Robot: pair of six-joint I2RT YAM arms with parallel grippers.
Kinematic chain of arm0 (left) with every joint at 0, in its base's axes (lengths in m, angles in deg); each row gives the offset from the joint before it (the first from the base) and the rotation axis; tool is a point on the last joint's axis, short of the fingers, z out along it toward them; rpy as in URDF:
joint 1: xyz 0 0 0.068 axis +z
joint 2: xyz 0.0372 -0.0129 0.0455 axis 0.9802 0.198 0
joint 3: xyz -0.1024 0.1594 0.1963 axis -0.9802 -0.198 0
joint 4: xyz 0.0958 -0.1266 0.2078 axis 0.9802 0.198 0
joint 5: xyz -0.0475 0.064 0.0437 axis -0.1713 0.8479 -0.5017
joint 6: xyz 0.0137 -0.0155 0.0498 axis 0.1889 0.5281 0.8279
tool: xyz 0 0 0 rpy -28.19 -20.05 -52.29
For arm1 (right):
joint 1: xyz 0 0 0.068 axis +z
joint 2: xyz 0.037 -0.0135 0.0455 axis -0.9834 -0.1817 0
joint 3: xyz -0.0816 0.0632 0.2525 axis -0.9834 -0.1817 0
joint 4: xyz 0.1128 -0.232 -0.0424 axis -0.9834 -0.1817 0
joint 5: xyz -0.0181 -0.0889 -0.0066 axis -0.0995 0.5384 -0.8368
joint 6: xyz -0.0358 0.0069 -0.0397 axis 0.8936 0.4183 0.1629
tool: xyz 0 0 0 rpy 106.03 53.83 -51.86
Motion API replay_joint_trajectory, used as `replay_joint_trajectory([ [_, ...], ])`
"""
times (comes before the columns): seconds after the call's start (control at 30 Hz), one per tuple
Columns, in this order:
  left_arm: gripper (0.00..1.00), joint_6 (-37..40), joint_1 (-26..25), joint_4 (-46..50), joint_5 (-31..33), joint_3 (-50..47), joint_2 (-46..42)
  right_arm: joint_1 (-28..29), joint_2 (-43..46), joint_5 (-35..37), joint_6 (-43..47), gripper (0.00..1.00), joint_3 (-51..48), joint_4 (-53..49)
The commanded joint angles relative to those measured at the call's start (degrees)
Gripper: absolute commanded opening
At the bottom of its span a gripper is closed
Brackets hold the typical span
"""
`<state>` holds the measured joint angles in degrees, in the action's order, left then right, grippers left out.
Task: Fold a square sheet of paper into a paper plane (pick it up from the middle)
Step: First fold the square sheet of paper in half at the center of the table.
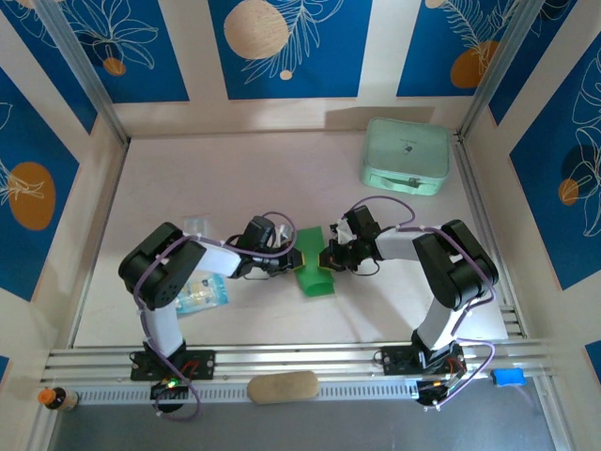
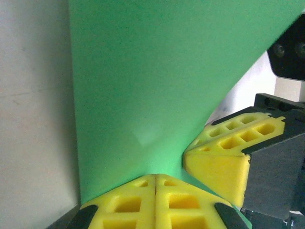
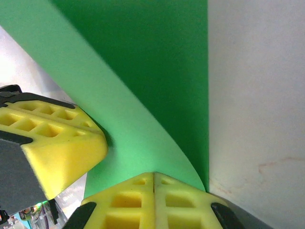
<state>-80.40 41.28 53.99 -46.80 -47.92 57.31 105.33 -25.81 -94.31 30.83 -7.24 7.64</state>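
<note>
Blue-panelled walls (image 1: 282, 47) enclose a pale desk (image 1: 235, 178) on three sides, seen from above. At far left a clear packet (image 1: 208, 297) with blue print lies flat, its left part covered by the left arm (image 1: 164, 268), so its outline is incomplete. The left gripper (image 1: 287, 262) reaches toward the desk's middle; in its wrist view its yellow fingertips (image 2: 128, 205) are pressed together with no gap, nipping the lower edge of the square sheet of paper (image 1: 315, 280), which rises from their seam and is cut off at the top of that view. From above, the bright green sheet sits between the two grippers at the centre of the desk, bent so that its square outline cannot be read, with its near end touching or just above the surface; which cannot be told. The right gripper (image 1: 329, 258) meets it from the other side, just beside the left one; its fingertips (image 3: 181, 205) are likewise closed tight, and the sheet curves down into their seam. Each wrist view shows one yellow finger of the opposite gripper close by. Bare desk lies open behind the grippers up to the far wall. At right rear a mint case (image 1: 406, 155) stands near the corner, well apart from the arms. Metal rails (image 1: 310, 357) bound the near edge.
</note>
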Motion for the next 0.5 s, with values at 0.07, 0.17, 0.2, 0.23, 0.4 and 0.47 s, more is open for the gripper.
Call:
replay_joint_trajectory([
  [0.07,0.01,4.1,0.9,12.5,2.1,3.1,-1.9,-0.1,-2.5,6.5,-0.3,0.0,-1.9,-4.2],
  [0.17,0.02,4.4,1.5,14.0,1.2,6.4,-2.0,-0.1,-2.5,6.5,-0.3,0.0,-1.9,-4.2],
  [0.2,0.02,4.3,1.7,13.8,0.7,7.1,-1.7,-0.1,-2.5,6.5,-0.3,0.0,-1.9,-4.2],
  [0.23,0.02,4.2,2.0,13.5,0.3,7.6,-1.3,-0.1,-2.4,6.5,-0.3,0.0,-1.9,-4.2],
  [0.4,0.03,4.7,3.3,13.8,-0.2,8.6,1.0,-0.1,-2.5,6.6,-0.4,0.0,-2.0,-4.2],
  [0.47,0.03,4.9,3.7,13.7,-0.4,8.6,2.2,-0.1,-2.5,6.6,-0.6,0.0,-2.2,-4.0],
])
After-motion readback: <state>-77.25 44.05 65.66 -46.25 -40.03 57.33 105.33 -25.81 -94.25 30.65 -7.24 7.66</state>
